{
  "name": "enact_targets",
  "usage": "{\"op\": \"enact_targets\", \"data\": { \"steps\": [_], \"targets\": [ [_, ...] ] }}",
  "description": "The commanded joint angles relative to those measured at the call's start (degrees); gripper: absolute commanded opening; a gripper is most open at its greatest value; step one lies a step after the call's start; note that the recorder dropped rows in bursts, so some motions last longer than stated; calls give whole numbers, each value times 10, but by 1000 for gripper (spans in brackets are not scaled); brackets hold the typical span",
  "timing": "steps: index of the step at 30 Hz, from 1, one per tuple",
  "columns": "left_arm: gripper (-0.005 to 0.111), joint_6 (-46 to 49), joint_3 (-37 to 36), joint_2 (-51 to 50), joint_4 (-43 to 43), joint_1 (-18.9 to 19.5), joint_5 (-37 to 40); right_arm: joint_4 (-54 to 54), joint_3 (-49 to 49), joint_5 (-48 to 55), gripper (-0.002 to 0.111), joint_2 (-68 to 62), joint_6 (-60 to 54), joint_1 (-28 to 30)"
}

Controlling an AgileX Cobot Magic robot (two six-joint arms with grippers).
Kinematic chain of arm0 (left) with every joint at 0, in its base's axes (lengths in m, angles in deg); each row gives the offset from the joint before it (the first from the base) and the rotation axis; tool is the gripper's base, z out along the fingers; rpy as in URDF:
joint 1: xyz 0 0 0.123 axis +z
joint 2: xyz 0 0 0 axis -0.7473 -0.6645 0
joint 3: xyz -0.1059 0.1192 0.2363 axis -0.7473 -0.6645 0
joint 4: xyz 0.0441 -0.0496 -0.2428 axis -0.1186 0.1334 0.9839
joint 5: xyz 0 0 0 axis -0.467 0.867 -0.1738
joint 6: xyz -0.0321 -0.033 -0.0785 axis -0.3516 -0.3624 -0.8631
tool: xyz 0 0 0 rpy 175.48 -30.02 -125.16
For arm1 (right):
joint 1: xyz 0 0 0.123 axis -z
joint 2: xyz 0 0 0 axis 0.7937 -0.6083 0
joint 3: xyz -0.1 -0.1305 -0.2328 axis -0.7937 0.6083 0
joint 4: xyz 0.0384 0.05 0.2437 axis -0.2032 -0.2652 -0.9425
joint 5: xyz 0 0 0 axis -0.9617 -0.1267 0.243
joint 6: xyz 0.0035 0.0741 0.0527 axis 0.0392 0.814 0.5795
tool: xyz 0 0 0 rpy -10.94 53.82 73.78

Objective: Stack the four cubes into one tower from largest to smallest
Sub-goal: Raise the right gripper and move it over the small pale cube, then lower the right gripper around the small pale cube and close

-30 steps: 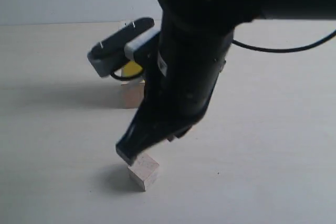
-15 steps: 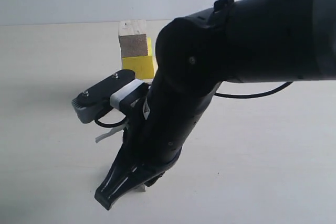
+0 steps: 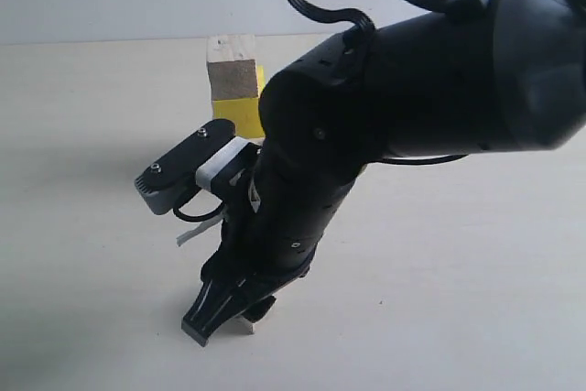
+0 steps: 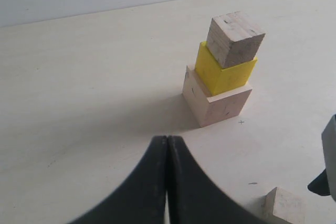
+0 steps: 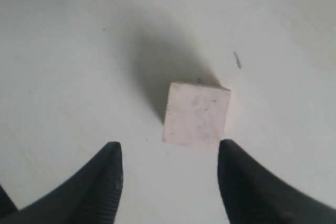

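Observation:
Three of the four cubes stand as a tower: the large pale cube (image 4: pixel 218 100), the yellow cube (image 4: pixel 223 72) and the small pale cube (image 4: pixel 233 38). In the exterior view the small cube (image 3: pixel 231 66) and a strip of the yellow cube (image 3: pixel 240 109) show behind the right arm; the large cube is hidden. The smallest pale cube (image 5: pixel 197 114) lies alone on the table, also seen as the smallest cube (image 4: pixel 283 207) and the smallest cube (image 3: pixel 247 325). My right gripper (image 5: pixel 169 153) is open, its fingertips just short of that cube. My left gripper (image 4: pixel 168 145) is shut and empty, away from the tower.
The pale table (image 3: pixel 476 272) runs to a light wall at the back. The bulky black right arm (image 3: pixel 412 89) fills the middle of the exterior view. A dark part of the right arm (image 4: pixel 328 161) enters the left wrist view's edge by the smallest cube.
The right arm has swung down and farther from the camera; its fingers now sit low in front of the smallest cube, hiding most of it. The tower's top has come into sight.

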Motion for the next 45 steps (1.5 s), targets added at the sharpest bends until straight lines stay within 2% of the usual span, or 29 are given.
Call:
{"op": "enact_targets", "data": {
  "steps": [1,4,27,32,40,45],
  "targets": [
    [0,2,-2,-2,4,-1,0,20,-13,2,60,-13,27,-1],
    [0,2,-2,-2,4,-1,0,21,-13,-4,67,-22,27,-1],
    [0,2,-2,-2,10,-1,0,32,-13,-55,66,-68,29,-1],
    [0,2,-2,-2,10,-1,1,70,-13,-54,65,-73,80,-1],
    [0,2,-2,-2,11,-1,0,76,-15,-56,65,-73,82,-1],
    [0,2,-2,-2,12,-1,1,76,-111,60,64,-108,82,-1]
  ]
}}
